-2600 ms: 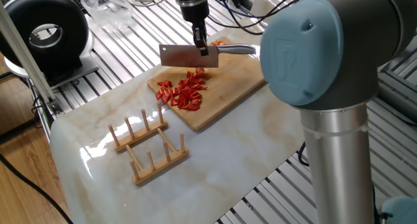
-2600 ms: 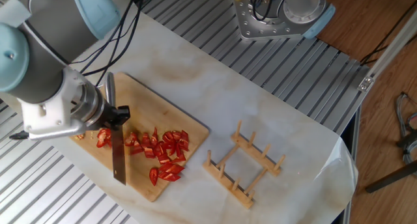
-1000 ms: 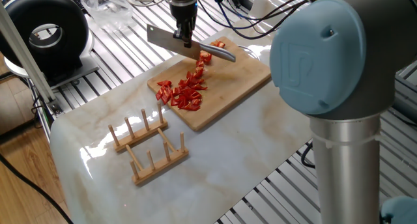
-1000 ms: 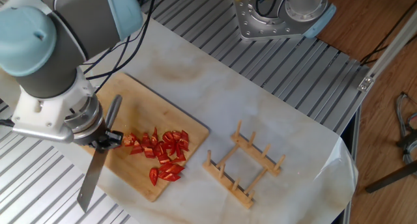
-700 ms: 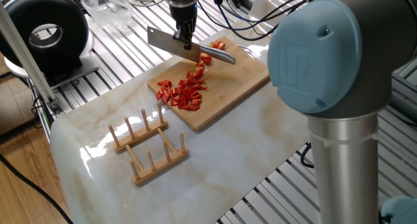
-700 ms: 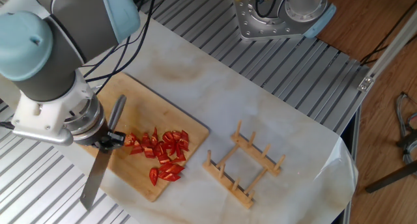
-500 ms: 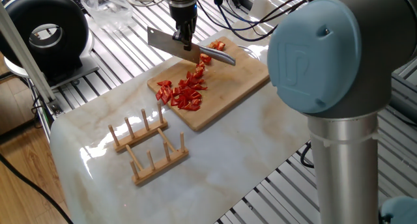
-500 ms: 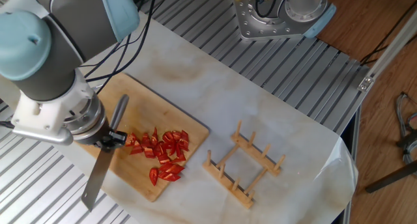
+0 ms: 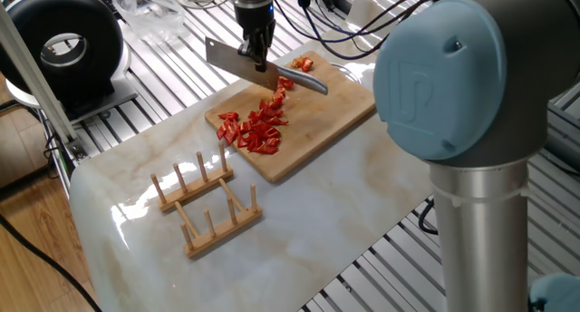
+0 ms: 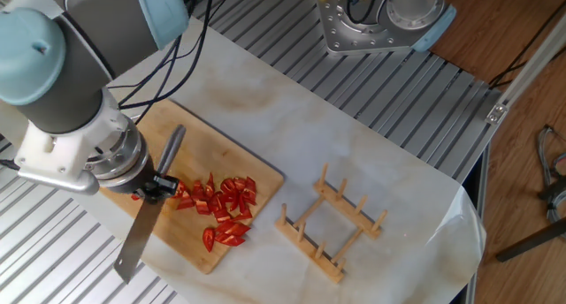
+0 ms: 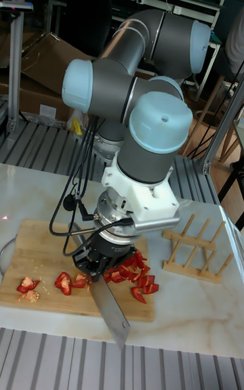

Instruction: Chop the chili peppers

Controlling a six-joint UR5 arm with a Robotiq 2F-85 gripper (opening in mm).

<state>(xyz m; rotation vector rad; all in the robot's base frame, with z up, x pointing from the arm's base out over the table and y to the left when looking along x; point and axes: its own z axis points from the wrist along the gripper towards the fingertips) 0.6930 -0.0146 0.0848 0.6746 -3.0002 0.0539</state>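
Since a moment ago the knife [image 10: 152, 217] has swung a little, its handle now farther over the cutting board [image 9: 328, 108]. No writing is readable. The gripper [image 9: 256, 56] is clenched on the knife, blade tilted above the chili peppers [image 9: 256, 125] — cut bits on the board. The tall fixed view shows scattered bits [image 11: 27, 285] at the board's left end.

Cutting board [image 9: 317, 121]: we see bamboo, lying on the marble table [image 9: 344, 212].
Rack [image 10: 330, 220]: we count 2 wooden pegged rails, close beside the board.
Spool [image 9: 63, 44]: black, round.
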